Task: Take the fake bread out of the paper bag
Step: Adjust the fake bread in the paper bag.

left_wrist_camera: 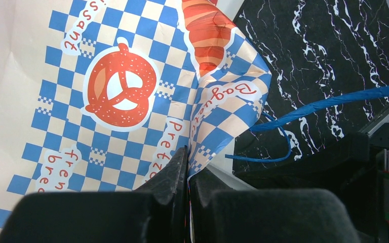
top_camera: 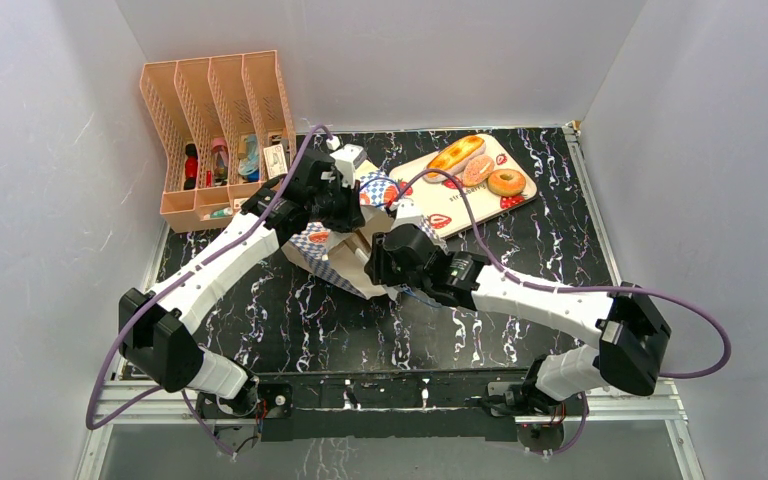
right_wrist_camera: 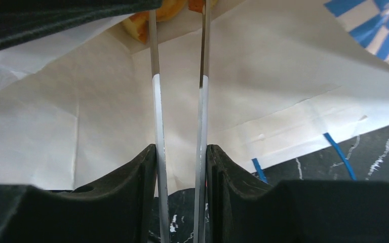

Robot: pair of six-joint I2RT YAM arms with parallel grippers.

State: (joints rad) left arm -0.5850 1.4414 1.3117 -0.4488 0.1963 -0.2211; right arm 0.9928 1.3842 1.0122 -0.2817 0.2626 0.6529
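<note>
The paper bag [top_camera: 328, 264] is laid on its side at the middle of the table [top_camera: 290, 325]. Its long axis runs roughly left to right and its mouth is turned toward the right arm. One piece of fake bread [right_wrist_camera: 139, 25], orange-brown, is seen deep inside against the white lining. Too little of it is shown for its direction to be told.

Three more pieces are counted on the strawberry-printed board [top_camera: 523, 171] at the far right. They are a long loaf [top_camera: 455, 155] lying diagonally, a rounded piece [top_camera: 477, 170] and a ring [top_camera: 506, 182]. One rack [top_camera: 215, 100] with four slots is placed at the far left.

The left arm is bent at its elbow out to the left and stretched diagonally inward. The left gripper [left_wrist_camera: 187, 152] is pressed together on the bag's checkered rim.

The right arm is folded at the right and its forearm is run leftward. The right gripper [right_wrist_camera: 178, 12] holds a pair of tongs pushed into the mouth, their thin arms slightly parted at the bread. Whether the piece is pinched cannot be told.
</note>
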